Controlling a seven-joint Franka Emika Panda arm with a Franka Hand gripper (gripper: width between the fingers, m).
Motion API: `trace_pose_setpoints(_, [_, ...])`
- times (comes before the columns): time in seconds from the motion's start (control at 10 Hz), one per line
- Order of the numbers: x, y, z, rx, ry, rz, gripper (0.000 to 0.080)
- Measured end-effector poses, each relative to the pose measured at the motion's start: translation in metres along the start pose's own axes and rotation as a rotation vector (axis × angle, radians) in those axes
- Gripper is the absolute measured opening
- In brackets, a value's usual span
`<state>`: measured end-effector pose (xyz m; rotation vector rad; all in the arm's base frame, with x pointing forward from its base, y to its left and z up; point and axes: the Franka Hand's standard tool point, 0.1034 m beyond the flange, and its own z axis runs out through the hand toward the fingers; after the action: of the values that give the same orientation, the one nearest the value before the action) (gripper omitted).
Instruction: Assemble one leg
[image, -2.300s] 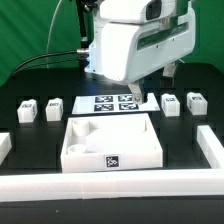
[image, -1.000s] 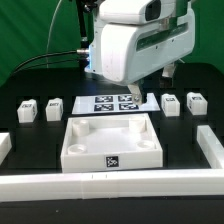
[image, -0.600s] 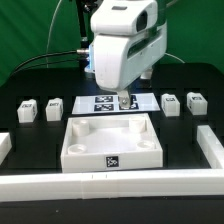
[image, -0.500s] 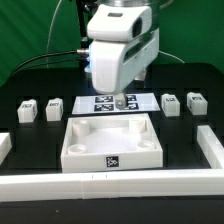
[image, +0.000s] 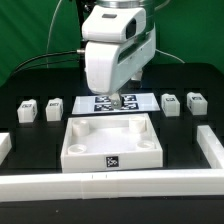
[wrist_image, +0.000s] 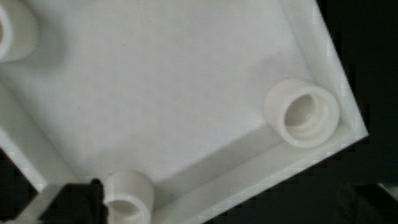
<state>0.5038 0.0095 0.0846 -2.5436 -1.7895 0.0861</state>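
Several legs, small white blocks with marker tags, stand in a row. Two are at the exterior view's left (image: 27, 110) (image: 54, 106) and two at its right (image: 171, 104) (image: 195, 101). My gripper (image: 118, 100) hangs above the far rim of the large white square tray (image: 90, 129), apart from every leg. In the wrist view the gripper (wrist_image: 222, 205) is open and empty. Its dark fingertips (wrist_image: 71, 200) show at the frame's edge. Under them lies the tray's inner face (wrist_image: 160, 90) with round sockets (wrist_image: 302, 110).
The marker board (image: 100, 101) lies behind the tray, partly under my gripper. A white bar (image: 110, 186) runs along the front. Shorter white blocks stand at the right (image: 208, 146) and left (image: 4, 146) edges. Black cables hang behind the arm.
The arm has swung from the exterior view's right toward its left. The gripper now hangs over the marker board and the tray's far rim. The legs and tray have not moved.
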Motion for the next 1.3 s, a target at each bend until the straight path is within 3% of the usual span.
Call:
trace_pose_setpoints(0.3, [-0.017,-0.03,0.016,-0.025,0.005,-0.222,0.065])
trace_pose_setpoints(0.4, [-0.019,-0.036,0.021,-0.045,0.005,-0.298,0.065])
trace_pose_setpoints(0.5, [-0.023,-0.042,0.026,-0.037,0.004,-0.296,0.065])
trace_pose_setpoints(0.7, [-0.022,-0.039,0.025,-0.04,0.005,-0.293,0.065])
trace_pose_setpoints(0.9, [-0.027,-0.04,0.032,-0.026,0.001,-0.358,0.065])
trace_pose_setpoints(1.2, [-0.036,-0.056,0.055,0.006,0.004,-0.443,0.065])
trace_pose_setpoints(1.3, [-0.038,-0.06,0.064,0.027,0.004,-0.439,0.065])
